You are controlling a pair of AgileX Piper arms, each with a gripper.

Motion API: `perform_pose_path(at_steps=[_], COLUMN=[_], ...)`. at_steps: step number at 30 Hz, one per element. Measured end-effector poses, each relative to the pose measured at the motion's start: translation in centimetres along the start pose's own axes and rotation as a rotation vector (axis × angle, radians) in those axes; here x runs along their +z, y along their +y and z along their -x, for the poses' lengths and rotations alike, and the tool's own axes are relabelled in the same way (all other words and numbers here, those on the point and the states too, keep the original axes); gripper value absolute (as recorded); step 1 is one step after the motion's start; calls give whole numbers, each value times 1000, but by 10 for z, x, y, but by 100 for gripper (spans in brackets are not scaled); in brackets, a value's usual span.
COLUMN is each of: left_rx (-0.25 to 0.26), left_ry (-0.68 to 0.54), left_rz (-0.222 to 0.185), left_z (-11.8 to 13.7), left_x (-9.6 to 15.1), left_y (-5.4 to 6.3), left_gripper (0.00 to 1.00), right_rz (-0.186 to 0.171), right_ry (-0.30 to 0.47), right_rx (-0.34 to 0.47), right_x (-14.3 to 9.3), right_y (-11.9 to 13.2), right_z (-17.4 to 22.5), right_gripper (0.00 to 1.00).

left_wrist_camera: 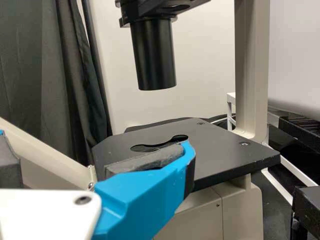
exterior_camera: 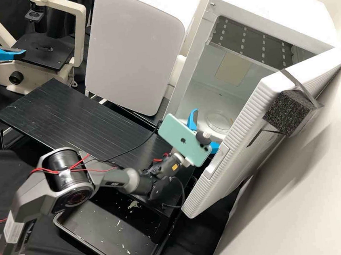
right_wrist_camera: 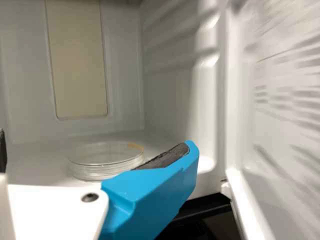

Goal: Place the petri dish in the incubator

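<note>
Petri dish (exterior_camera: 217,121), clear and round, lying flat on the floor inside the white incubator (exterior_camera: 272,13) at the right of the high view, whose door (exterior_camera: 240,136) stands open. Just in front of the dish, right of centre in the frame, is the right gripper (exterior_camera: 204,133), its blue jaws apart and holding nothing; a pale green phone (exterior_camera: 175,133) is mounted behind them. In the right wrist view, the dish sits just beyond the jaws. At the upper left of the high view, the left gripper (exterior_camera: 6,39) also has its jaws apart, near the black stage of a cream microscope (exterior_camera: 10,73). Between the two arms, a black slatted desk (exterior_camera: 67,114) slants across the frame, with a shallow black tray (exterior_camera: 63,226) at lower centre.
</note>
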Motion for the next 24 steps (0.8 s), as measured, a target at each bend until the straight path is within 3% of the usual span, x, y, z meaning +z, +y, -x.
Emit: perform_pose_path(at_steps=[4, 7, 16, 24], left_rx=[0, 0, 0, 0], left_ry=[0, 0, 0, 0], left_rz=[0, 0, 0, 0], left_z=[0, 0, 0, 0], left_x=[0, 0, 0, 0], left_y=[0, 0, 0, 0], left_gripper=[100, 100, 100, 100], right_rz=[-22, -34, -51, -89], right_ry=[35, 13, 10, 59], right_rx=[35, 31, -67, -125], right_x=[-5, -14, -58, -75], right_y=[1, -2, -40, -63], right_z=[44, 76, 180, 229], right_gripper=[100, 100, 100, 100])
